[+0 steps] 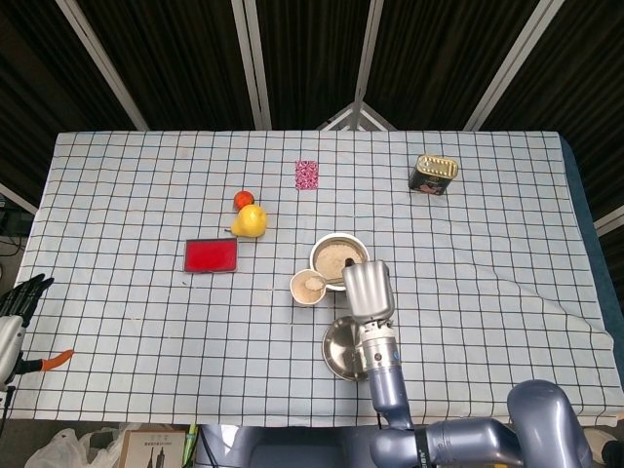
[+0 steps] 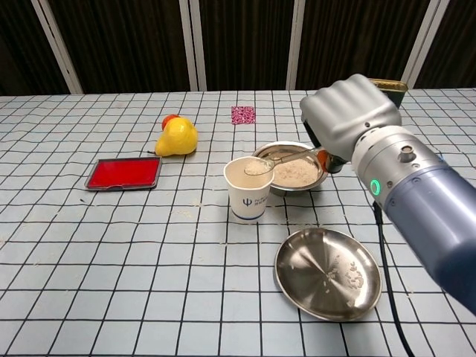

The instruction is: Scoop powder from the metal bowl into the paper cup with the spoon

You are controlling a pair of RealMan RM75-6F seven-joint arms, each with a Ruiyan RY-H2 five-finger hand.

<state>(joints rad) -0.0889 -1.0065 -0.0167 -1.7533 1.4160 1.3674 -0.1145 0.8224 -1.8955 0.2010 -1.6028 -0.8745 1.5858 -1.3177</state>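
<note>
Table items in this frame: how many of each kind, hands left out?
Metal bowls and dishes: 2 (powder bowl, dish with scattered grains)
Paper cup: 1
Spoon: 1
Fruit: 2 (yellow pear, red fruit)
Red tray: 1
Tin can: 1
Pink patch: 1
Total: 9
</note>
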